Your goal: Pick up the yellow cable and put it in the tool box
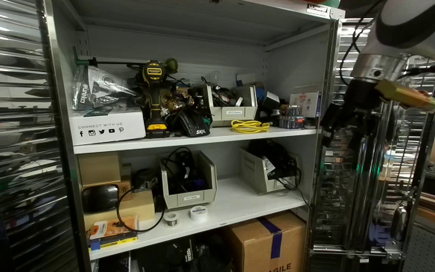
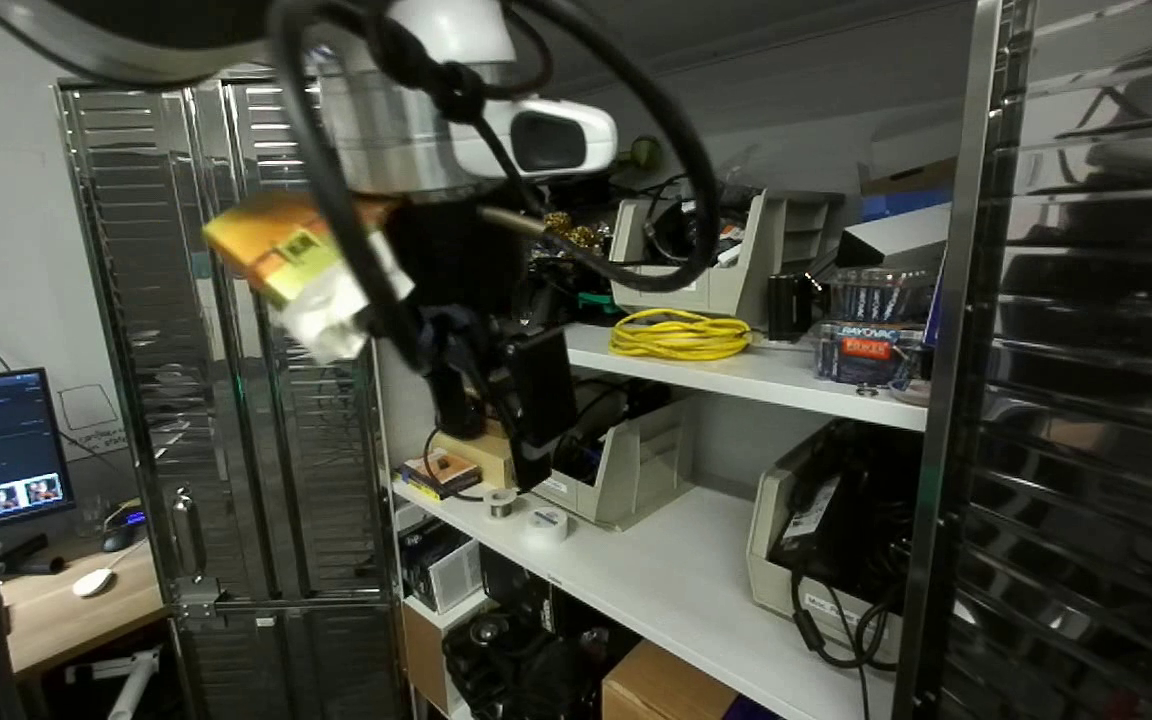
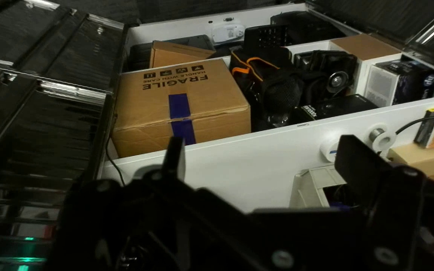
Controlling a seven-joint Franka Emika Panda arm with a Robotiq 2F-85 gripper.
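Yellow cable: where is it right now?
In both exterior views, the yellow cable lies coiled on the upper shelf, in front of a storage bin and left of the battery packs.

Yellow cable (image 1: 249, 127): wound into a loose coil of several turns, lying flat on the upper shelf (image 2: 796, 375) close to its front edge. In both exterior views it sits directly before a grey storage bin (image 1: 223, 115); contact between them cannot be determined. Bin: upright, open at the top, white label (image 1: 234, 112) on front, dark cables (image 1: 222, 97) inside.
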